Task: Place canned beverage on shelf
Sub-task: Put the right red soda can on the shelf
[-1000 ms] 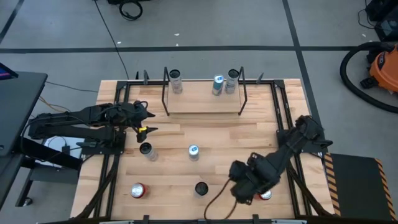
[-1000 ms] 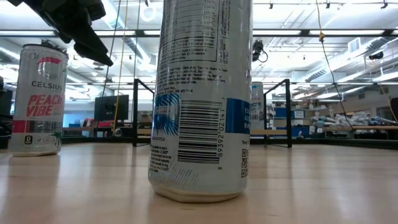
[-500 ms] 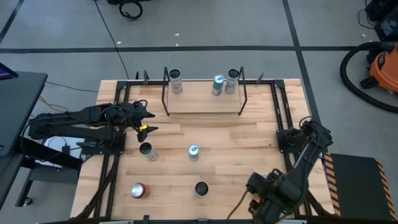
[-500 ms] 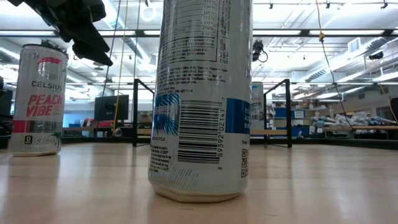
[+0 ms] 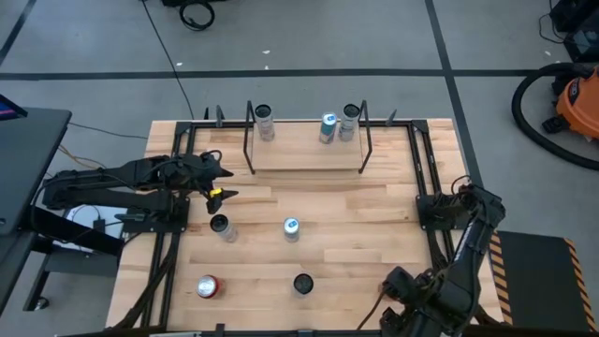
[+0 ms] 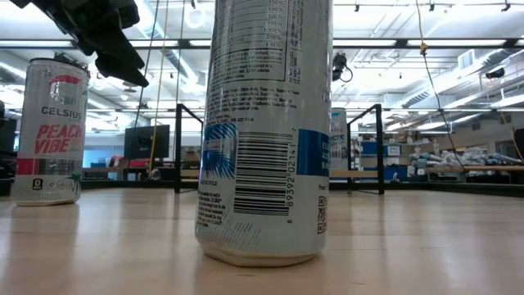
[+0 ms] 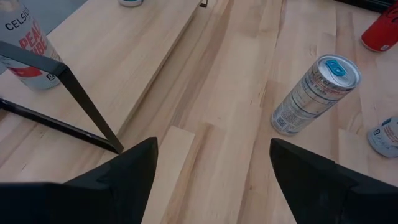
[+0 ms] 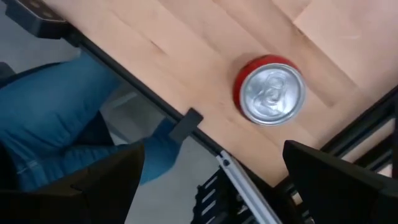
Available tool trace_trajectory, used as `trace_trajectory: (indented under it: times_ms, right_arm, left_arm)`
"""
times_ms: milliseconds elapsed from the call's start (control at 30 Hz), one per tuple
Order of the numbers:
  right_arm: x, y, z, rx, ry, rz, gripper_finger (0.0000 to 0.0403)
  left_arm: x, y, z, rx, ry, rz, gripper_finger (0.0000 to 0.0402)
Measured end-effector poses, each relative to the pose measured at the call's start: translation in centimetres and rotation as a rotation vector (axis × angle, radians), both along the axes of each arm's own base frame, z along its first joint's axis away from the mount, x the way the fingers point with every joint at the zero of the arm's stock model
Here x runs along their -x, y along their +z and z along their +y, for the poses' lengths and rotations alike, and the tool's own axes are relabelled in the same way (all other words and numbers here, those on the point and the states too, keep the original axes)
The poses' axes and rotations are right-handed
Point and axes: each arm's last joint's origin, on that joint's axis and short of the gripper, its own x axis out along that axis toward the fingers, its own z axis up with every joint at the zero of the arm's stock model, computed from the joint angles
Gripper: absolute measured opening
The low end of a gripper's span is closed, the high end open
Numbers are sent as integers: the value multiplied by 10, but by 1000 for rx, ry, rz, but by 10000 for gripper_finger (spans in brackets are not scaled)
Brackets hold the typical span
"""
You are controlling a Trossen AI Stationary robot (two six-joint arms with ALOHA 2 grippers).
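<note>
Hovering spread over a red can (image 8: 269,89) at the table's five o'clock corner, the right gripper (image 8: 211,168) holds nothing, the left gripper (image 7: 211,168) waits empty, fingers apart, at nine o'clock, the shelf (image 5: 307,150) stands at twelve.

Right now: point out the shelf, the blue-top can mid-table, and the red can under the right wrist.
shelf (image 5: 304,154), high view, board.
blue-top can (image 5: 291,227), high view, lid.
red can (image 8: 271,91), right wrist view, lid.

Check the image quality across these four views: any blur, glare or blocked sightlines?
Low view: one blue and silver can stands so near that it hides much of the shelf, and ceiling lights glare behind it. Right wrist view: soft, the red can lacks crisp edges. Left wrist and high views: evenly lit, sharp.
</note>
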Motion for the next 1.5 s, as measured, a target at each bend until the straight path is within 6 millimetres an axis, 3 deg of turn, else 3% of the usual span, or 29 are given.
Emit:
trace_trajectory:
  times_ms: [133, 467, 1067, 1333, 1500]
  right_arm:
    - [-2, -3, -2, -8, -60, 50, 392]
    - [7, -38, -2, 86, -249, 136, 392]
    - [5, -97, -9, 161, -353, 104, 392]
    - [5, -103, -12, 163, -334, 136, 387]
    - [2, -104, -14, 150, -325, 158, 343]
  left_arm:
    - [0, 0, 0, 0, 0, 0, 311]
    - [0, 0, 0, 0, 0, -1, 311]
    - [0, 0, 0, -3, -1, -3, 311]
    - [0, 0, 0, -3, -1, -4, 311]
    - [-1, 1, 0, -4, -1, -17, 311]
